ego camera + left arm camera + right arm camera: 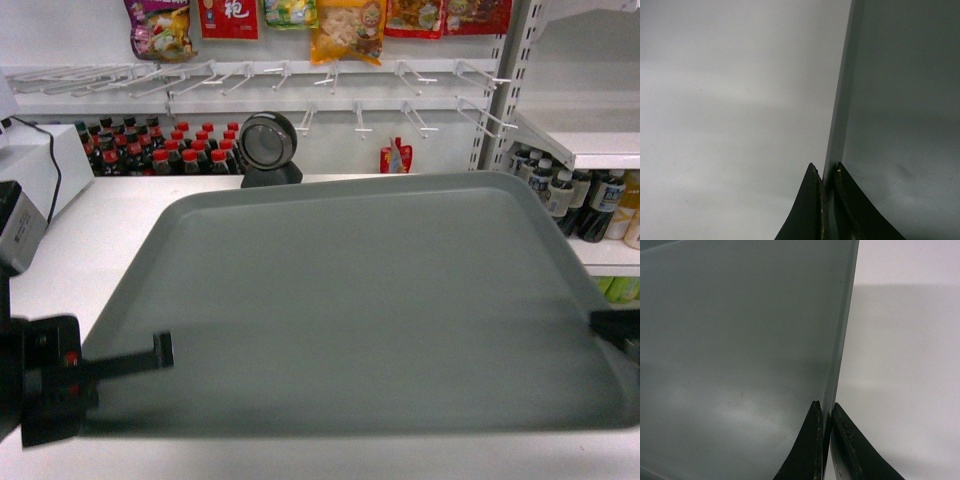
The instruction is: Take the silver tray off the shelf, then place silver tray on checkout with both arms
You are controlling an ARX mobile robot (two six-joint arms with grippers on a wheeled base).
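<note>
Two tools — left tool [826,175], right tool [825,410] — we clamp the silver tray [360,300] rims above the white worktop [90,230].

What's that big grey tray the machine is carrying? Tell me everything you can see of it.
The silver tray is a large flat rectangle, matte grey-green, with rounded corners, a low raised rim and a plain, bare surface. It looks like smooth plastic or coated metal. It lies roughly level over the white checkout. The left gripper pinches its left rim, one finger above and one below; the right gripper pinches the right rim likewise. Its underside is clear of the counter.
</note>
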